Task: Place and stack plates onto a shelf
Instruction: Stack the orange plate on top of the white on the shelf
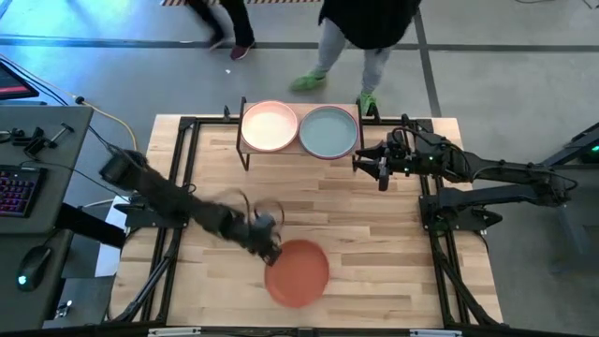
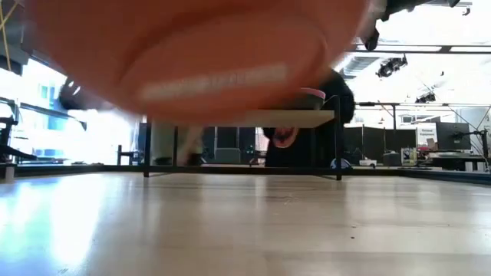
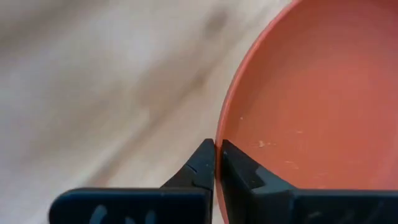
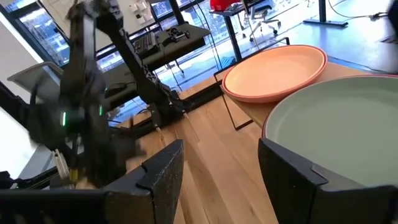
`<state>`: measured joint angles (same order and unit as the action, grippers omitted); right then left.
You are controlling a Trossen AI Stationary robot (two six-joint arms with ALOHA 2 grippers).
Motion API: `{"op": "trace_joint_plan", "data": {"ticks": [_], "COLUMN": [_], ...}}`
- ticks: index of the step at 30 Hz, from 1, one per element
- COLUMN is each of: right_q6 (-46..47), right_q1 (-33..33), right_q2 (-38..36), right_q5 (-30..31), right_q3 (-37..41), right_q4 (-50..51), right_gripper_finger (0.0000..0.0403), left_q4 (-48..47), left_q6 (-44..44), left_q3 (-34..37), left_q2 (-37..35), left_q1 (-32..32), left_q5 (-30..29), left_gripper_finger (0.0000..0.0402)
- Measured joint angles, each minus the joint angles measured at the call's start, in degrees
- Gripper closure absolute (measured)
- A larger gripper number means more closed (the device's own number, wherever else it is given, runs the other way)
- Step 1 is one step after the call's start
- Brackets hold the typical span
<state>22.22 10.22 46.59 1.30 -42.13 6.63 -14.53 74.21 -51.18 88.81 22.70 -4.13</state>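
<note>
My left gripper point(image 1: 271, 249) is shut on the orange-red plate point(image 1: 298, 272) over the table's near middle. In the low view the plate's underside point(image 2: 199, 61) fills the top, above the tabletop. The shelf point(image 1: 245, 150) stands at the far middle. On it lie a pale pink plate point(image 1: 270, 126) on the left and a pale teal plate point(image 1: 328, 132) on the right, both resting flat. My right gripper point(image 1: 368, 164) is open and empty just right of the shelf, level with the teal plate point(image 4: 336, 124). The other plates are not seen apart. My left gripper point(image 3: 216, 144) pinches the orange-red plate's rim point(image 3: 219, 127) between its two fingers, one finger point(image 3: 239, 165) inside the plate and the other point(image 3: 198, 168) outside. The fingers come from the table's left side. The plate is lifted clear of the table, its hollow side up.
Bare wooden tabletop point(image 1: 374, 243) lies between the held plate and the shelf. Black frame rails point(image 1: 178, 168) run along the table's left and right sides. People's legs point(image 1: 346, 56) stand beyond the far edge. A keyboard point(image 1: 19, 192) and mouse sit on a desk at the left.
</note>
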Motion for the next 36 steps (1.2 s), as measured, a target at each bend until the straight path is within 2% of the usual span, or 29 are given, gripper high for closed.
{"op": "trace_joint_plan", "data": {"ticks": [3,6,9,12,14,17,23,26,30,36], "right_q6": [0.0,0.52,2.99,4.81,5.91,6.46,7.75,9.29,11.81,13.84], "right_q1": [0.0,-0.01,0.0,0.0,-0.01,-0.01,-0.02,-0.02,-0.02,-0.02], "right_q2": [0.0,0.02,0.02,0.17,0.36,0.39,0.39,0.39,0.39,0.39], "right_q5": [0.0,0.0,0.0,0.0,0.0,0.0,0.02,0.02,0.36,1.73], "right_q3": [0.0,0.0,0.0,0.0,0.0,0.0,0.0,0.0,0.0,0.0], "right_q4": [-0.01,-0.02,0.23,0.23,0.27,0.27,0.01,0.0,0.0,0.02], "right_gripper_finger": [0.0212,0.0212,0.0212,0.0212,0.0212,0.0212,0.0212,0.0212,0.0212,0.0212], "left_q4": [-5.29,-8.36,-11.24,-17.32,-20.32,-24.63,-34.07,-35.22,-34.19,-34.96], "left_q6": [-5.35,-12.05,-18.88,-25.94,-31.49,-39.34,-51.65,-53.8,-54.29,-55.94], "left_q3": [0.0,-0.04,-0.12,-2.51,-6.14,-13.64,-27.35,-29.67,-30.18,-30.18], "left_q2": [-9.46,-18.54,-25.28,-28.01,-27.62,-24.82,-15.72,-11.22,-6.85,-3.78], "left_q1": [-5.54,-13.66,-25.37,-38.79,-46.55,-54.83,-63.13,-65.76,-69.94,-74.57], "left_q5": [-2.34,-3.12,-1.01,3.22,5.68,8.69,8.85,8.91,12.07,12.47], "left_gripper_finger": [0.0399,0.04,0.04,0.04,0.0401,0.0401,0.0401,0.0401,0.0401,0.0401]}}
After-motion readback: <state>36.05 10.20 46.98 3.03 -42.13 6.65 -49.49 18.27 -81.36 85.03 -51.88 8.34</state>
